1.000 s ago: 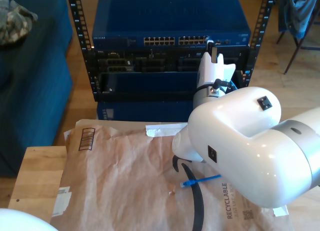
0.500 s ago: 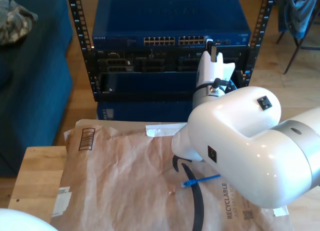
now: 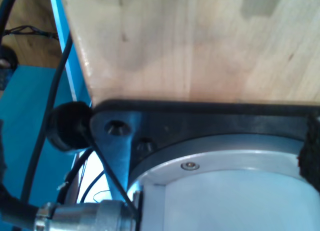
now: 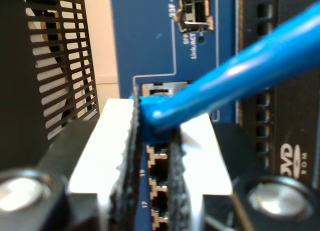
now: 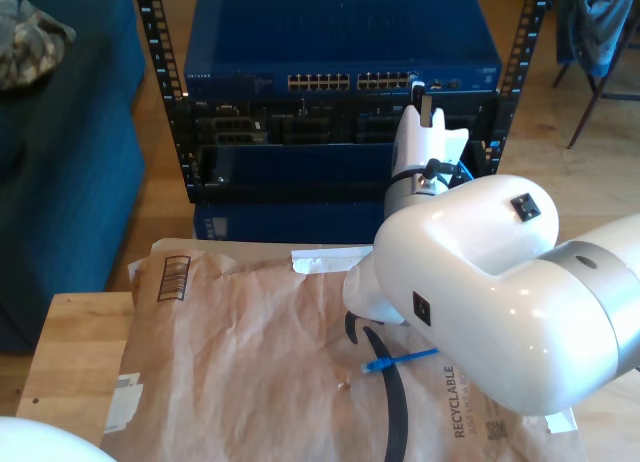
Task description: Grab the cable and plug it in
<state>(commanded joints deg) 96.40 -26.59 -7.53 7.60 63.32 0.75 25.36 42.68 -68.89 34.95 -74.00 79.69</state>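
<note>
the grab is done: the cable (image 4: 235,76) is pinched at its plug end between the pads of my second gripper (image 4: 152,136), and that end is held right at a port in the row on the blue switch (image 4: 150,31). whether the plug is already seated or only at the mouth of the port cannot be told, since the pads hide the plug itself. what seems left is the final push until the clip catches, then the release.

in the exterior view the second gripper (image 5: 421,100) is seen reaching up to the port row of the switch (image 5: 340,42), near the rack's (image 5: 160,72) right post in that view. the other end of the cable (image 5: 398,361) lies loose on the brown paper mailer (image 5: 250,352) spread over the wooden table (image 5: 70,352), well in from the table's edges and near the printed black arc.

the rack holds the blue switch on top and darker units below it; the port at the jaws is the one being filled, and the neighbouring ports seen in the second wrist view are empty.

my first gripper is open; the first wrist view looks at a wooden surface (image 3: 200,41), a black mounting plate (image 3: 200,121) and an arm base.
</note>
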